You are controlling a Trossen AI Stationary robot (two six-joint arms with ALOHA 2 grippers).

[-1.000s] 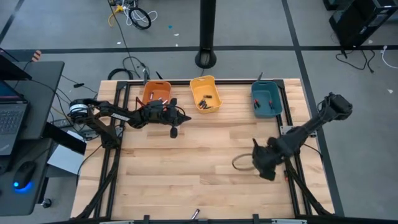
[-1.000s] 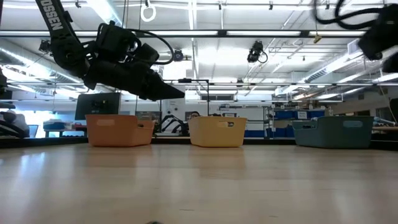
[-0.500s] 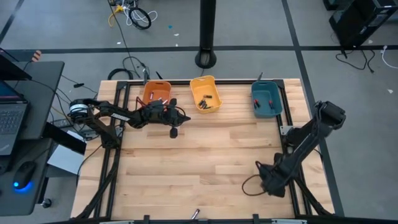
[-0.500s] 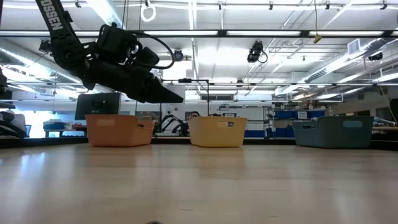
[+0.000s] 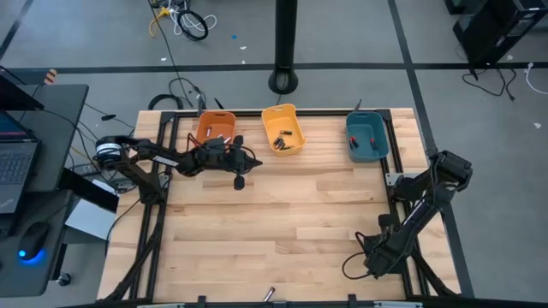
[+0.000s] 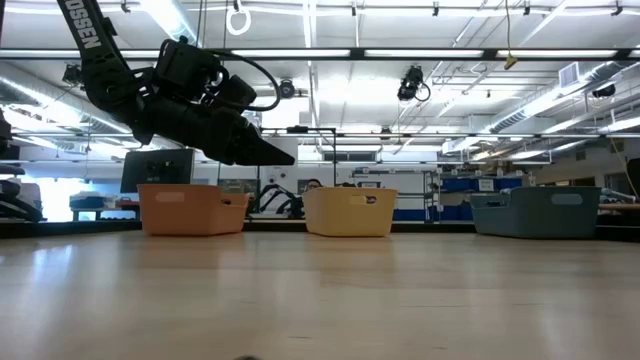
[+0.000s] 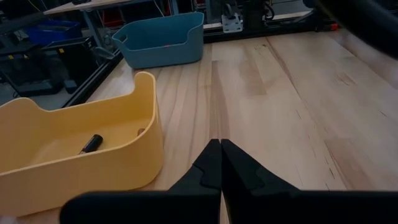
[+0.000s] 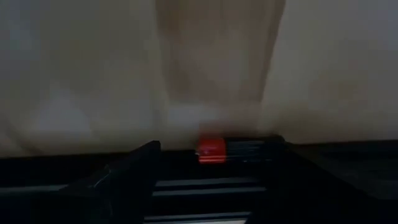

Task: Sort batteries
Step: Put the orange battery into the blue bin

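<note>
A: Where's the left gripper (image 5: 239, 180)?
B: Raised near the orange bin (image 5: 213, 128), fingers pressed together, empty.
A: The right gripper (image 5: 395, 244)?
B: Front right corner, fingers apart. Batteries (image 5: 283, 142) lie in the yellow bin (image 5: 282, 115) (1 (image 7: 91, 143) shows up close).

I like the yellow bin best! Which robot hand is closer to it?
The left. The left gripper hangs just in front of the yellow bin, a little toward the orange one. The right gripper is far off, down at the table's near right corner.
</note>
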